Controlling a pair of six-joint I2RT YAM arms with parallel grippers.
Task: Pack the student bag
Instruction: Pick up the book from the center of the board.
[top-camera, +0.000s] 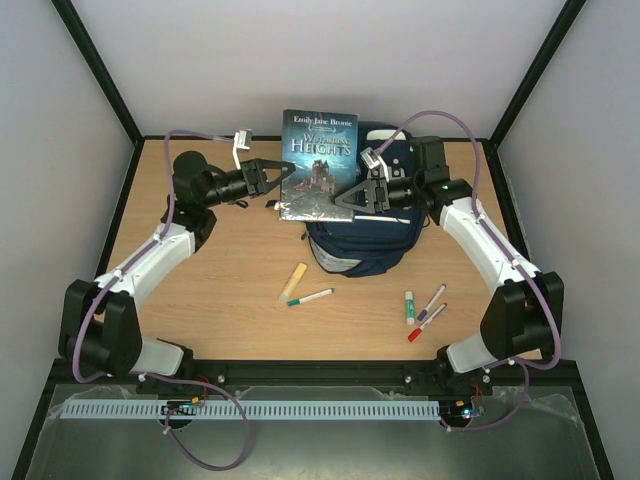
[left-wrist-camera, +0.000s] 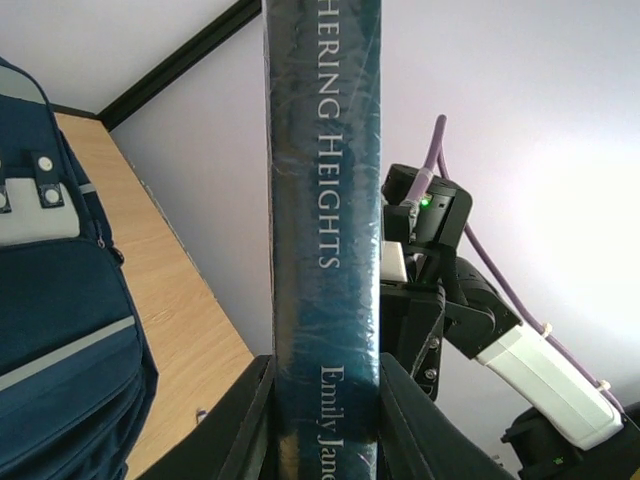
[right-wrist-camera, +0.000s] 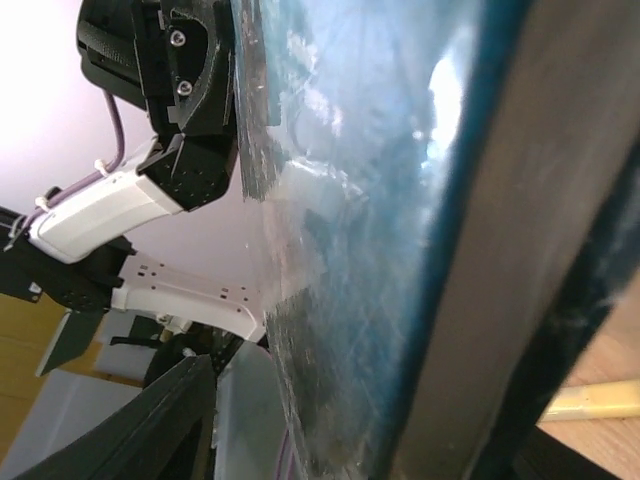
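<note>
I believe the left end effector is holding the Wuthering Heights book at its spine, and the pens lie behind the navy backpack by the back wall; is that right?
Not quite. The pens lie in front of the backpack, toward the near edge of the table, as the top external view shows. The left end effector does hold the book at its spine.

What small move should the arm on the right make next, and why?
Probably close the right hand on the book's lower corner. The left hand clamps the spine, holding the book above the student bag, while the right hand straddles the cover with one finger apart from it. A second grip would likely steady the book for lowering.
</note>
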